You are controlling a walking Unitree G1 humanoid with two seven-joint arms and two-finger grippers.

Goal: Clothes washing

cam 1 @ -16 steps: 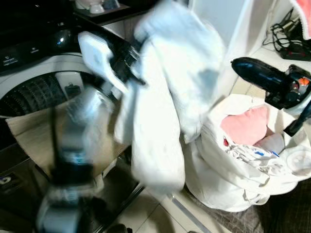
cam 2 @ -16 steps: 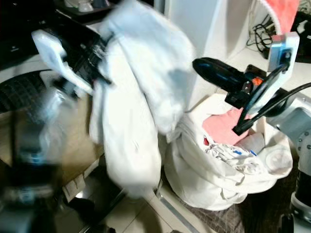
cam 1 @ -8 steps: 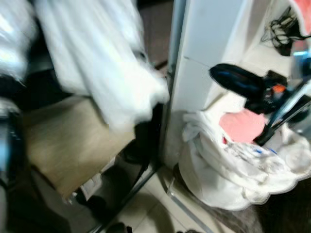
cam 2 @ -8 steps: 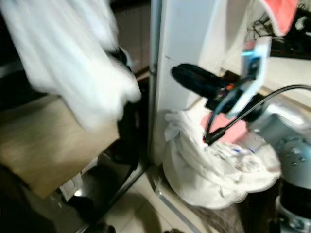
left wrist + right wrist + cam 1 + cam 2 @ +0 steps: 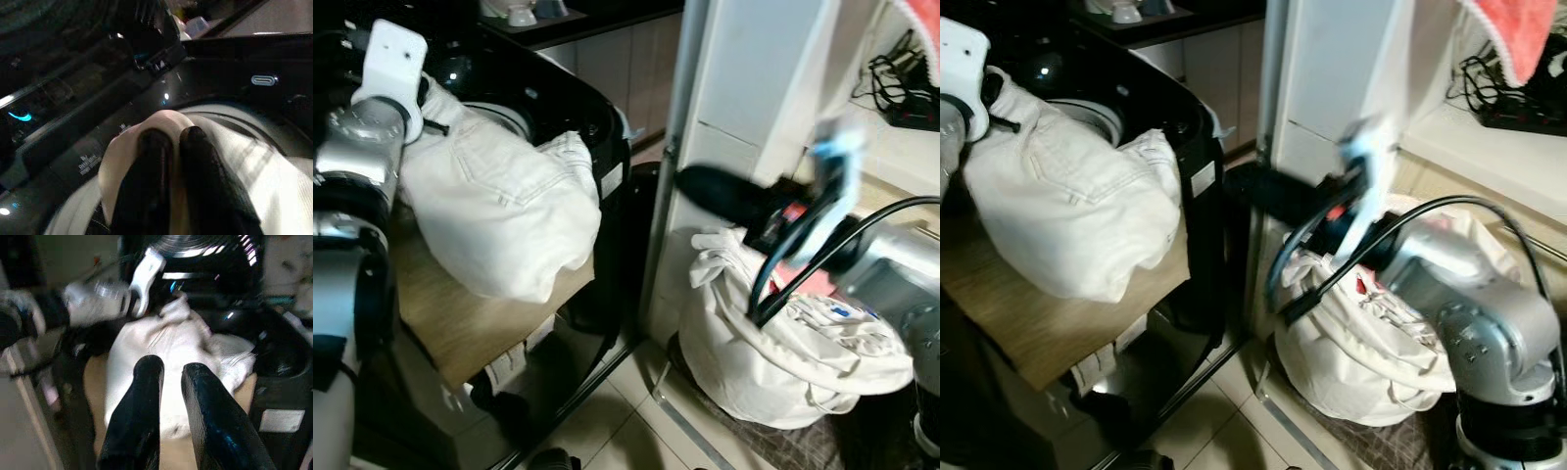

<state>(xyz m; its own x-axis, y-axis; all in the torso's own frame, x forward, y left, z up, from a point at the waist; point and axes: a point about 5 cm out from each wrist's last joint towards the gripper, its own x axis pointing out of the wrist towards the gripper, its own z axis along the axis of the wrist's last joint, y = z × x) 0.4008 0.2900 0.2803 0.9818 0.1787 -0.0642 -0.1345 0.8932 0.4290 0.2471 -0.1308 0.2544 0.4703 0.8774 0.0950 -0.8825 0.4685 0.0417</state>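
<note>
White trousers (image 5: 499,220) drape the washer (image 5: 592,137); laundry bag (image 5: 754,352) full.

My head views are evenly bright and fairly sharp, though the right arm (image 5: 822,225) smears with motion blur. The left wrist view is dim, with small glints on the washing machine (image 5: 161,93). The right wrist view is soft, blurred.

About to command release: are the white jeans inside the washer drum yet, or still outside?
Mostly outside. The white jeans lie bunched over the washer rim and wooden board, left end effector shut on them.
</note>
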